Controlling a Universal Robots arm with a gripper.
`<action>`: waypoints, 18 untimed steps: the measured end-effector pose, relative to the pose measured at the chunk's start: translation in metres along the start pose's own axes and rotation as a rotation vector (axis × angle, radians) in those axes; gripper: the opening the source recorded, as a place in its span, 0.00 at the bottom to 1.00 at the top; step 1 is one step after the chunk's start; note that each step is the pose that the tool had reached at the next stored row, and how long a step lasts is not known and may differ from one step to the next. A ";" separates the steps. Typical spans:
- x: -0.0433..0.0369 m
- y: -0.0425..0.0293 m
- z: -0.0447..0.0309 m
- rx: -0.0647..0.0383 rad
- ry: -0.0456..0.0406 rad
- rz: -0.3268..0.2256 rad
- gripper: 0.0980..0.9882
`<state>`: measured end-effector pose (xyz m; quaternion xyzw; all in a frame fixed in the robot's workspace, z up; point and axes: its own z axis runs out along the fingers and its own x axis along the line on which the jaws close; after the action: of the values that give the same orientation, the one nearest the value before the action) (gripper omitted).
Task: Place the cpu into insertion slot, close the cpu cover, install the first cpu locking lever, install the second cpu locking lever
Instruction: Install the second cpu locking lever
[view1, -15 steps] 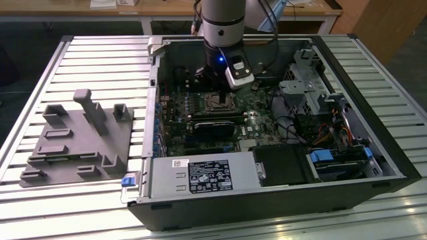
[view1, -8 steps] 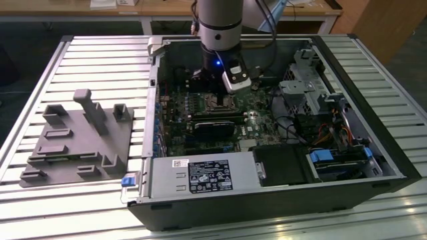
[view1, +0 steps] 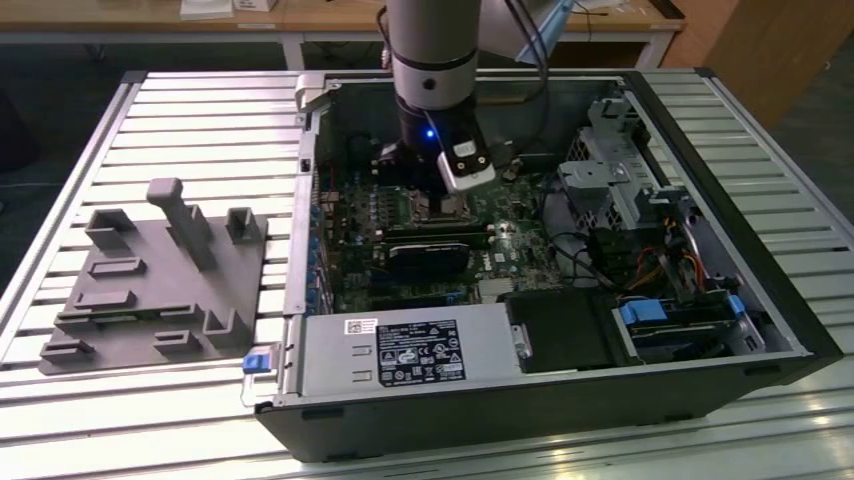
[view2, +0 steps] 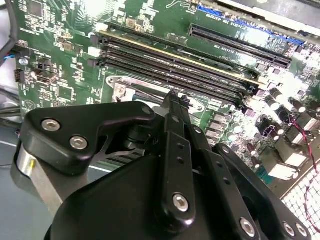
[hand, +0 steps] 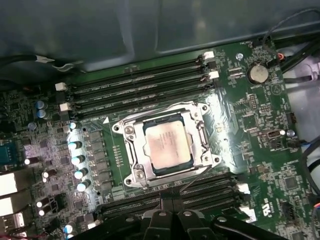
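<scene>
The arm reaches down into the open computer case (view1: 747, 250), in the middle of the exterior view. The case lies flat on the metal table (view1: 200, 110), so the green board faces up and the arm can work from above. A grey holder tray (view1: 147, 290) sits on the exterior view's left, close beside the case.

In the first wrist view, the cpu (hand: 167, 145) lies flat inside the insertion slot (hand: 125, 177). Its dull metal top faces up. The cpu cover (hand: 196, 131) looks folded down around it, and the chip shows through the square window. That is how the cover keeps the chip pressed in place. It is too hard to tell whether the cover is locked down.

Long black memory slots (hand: 140, 90) run along two sides of the slot.

The gripper (hand: 161, 200) hangs just beside the slot, over the near row of memory slots. Its tip (view2: 172, 97) points down at the shiny frame in the second wrist view. The fingers look pinched together with nothing between them. A thin, closed tip like that is probably good for pushing small parts. From outside, the gripper (view1: 447, 200) sits low over the board.
</scene>
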<state>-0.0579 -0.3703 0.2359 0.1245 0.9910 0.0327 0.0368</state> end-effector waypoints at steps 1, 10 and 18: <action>0.0007 -0.0009 0.0007 -0.004 0.0011 0.000 0.01; 0.0061 -0.0111 0.0077 -0.036 0.0092 0.003 0.01; 0.0109 -0.0170 0.0111 -0.085 0.0214 0.007 0.01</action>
<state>-0.0717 -0.3835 0.2229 0.1260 0.9886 0.0760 0.0313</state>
